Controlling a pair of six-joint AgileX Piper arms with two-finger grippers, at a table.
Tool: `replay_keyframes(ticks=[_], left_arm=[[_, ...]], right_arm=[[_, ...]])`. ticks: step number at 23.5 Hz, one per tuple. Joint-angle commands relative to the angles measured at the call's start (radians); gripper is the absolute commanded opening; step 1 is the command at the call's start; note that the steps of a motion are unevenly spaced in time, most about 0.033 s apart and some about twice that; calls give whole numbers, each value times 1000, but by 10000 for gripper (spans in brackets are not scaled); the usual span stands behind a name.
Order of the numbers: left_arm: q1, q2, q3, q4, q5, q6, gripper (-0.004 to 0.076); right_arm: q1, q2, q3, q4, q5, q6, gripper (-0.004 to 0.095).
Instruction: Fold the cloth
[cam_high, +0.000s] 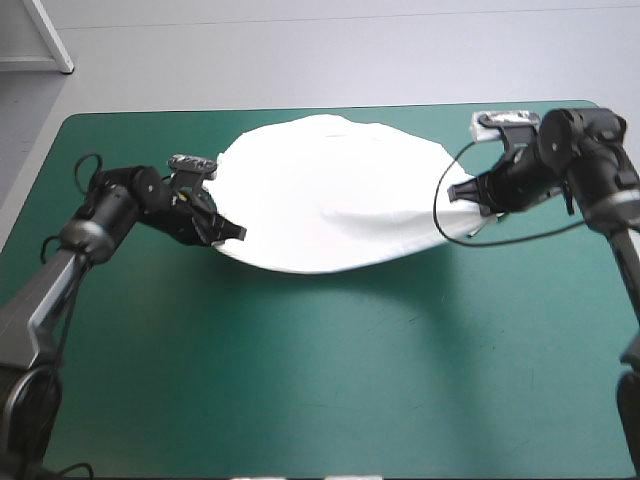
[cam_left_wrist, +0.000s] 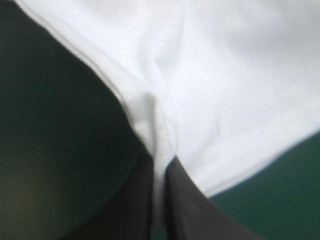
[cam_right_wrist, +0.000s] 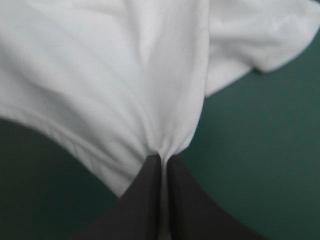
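Stretching between the two arms, the T-shirt (cam_high: 330, 190) hangs as a wide white oval, its long axis running straight from the left pincer (cam_high: 232, 234) to the right pincer (cam_high: 462, 192). Each pincer sits at one end of the T-shirt, so neither arm is the nearer: both have hold of it. In the left wrist view the left pincer (cam_left_wrist: 161, 162) is pressed almost together on a pleat of the T-shirt (cam_left_wrist: 225, 75), with a seamed edge running away to either side. In the right wrist view the right pincer (cam_right_wrist: 161, 159) pinches a gathered bunch of the T-shirt (cam_right_wrist: 100, 75) in the same way, and the sheet fans out ahead of it. Under the T-shirt lies the far half of the table (cam_high: 330, 380). The T-shirt's near edge sags in a shallow curve with a faint shadow (cam_high: 330, 283) just below it, which suggests that edge is off the table; whether the far edge rests on it I cannot tell. No fold looks made yet. The coming move probably turns on carrying both held ends together across the T-shirt's short axis. The left pincer grips closer to the T-shirt's near edge than the right does, so the sheet could land skewed.
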Motion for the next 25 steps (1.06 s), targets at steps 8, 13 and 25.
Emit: replay_keyframes(ticks=[8,13,25], left_arm=[[-1,-716,488,166,357,-145,-10],[-1,-742,553,134,360,-147,-10],[-1,-722,721,149,358,-129,1]], right_arm=[[-2,-674,804,-19,7,27,-14],[-2,-771,1015,48,7,35,-14],[2,-799,1152,191,7,-44,7]])
